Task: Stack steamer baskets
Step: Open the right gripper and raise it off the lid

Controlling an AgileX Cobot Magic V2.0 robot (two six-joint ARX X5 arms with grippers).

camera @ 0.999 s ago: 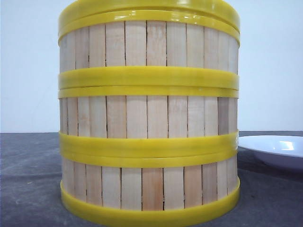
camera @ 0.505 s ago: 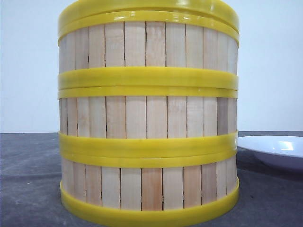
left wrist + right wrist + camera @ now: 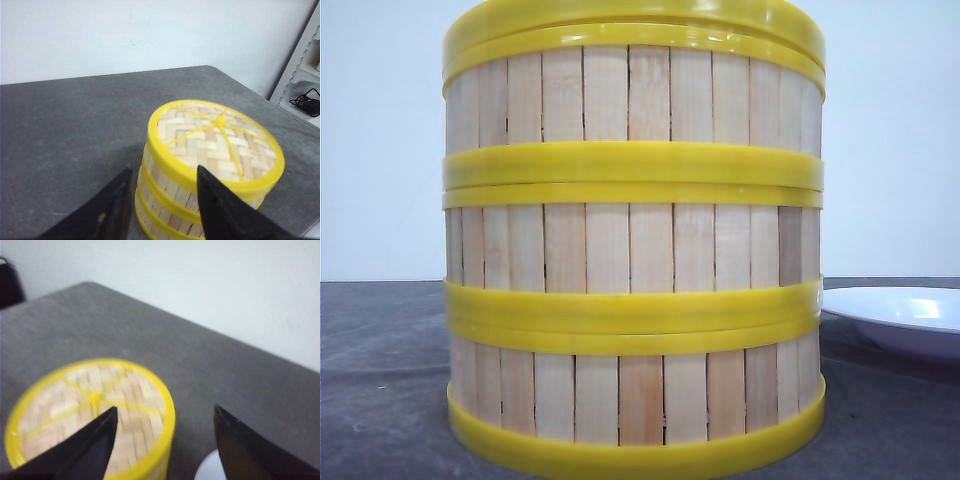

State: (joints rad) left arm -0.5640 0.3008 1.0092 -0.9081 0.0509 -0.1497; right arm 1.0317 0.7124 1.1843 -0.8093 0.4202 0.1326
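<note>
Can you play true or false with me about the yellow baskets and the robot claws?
1. The three steamer baskets are stacked in one tower. True.
2. The white plate sits on top of the tower. False: it rests on the table beside the tower.
3. The left claw is squeezing a basket. False: it is open and holds nothing.
4. The right claw is open. True.
5. A woven lid with yellow spokes covers the top. True.
</note>
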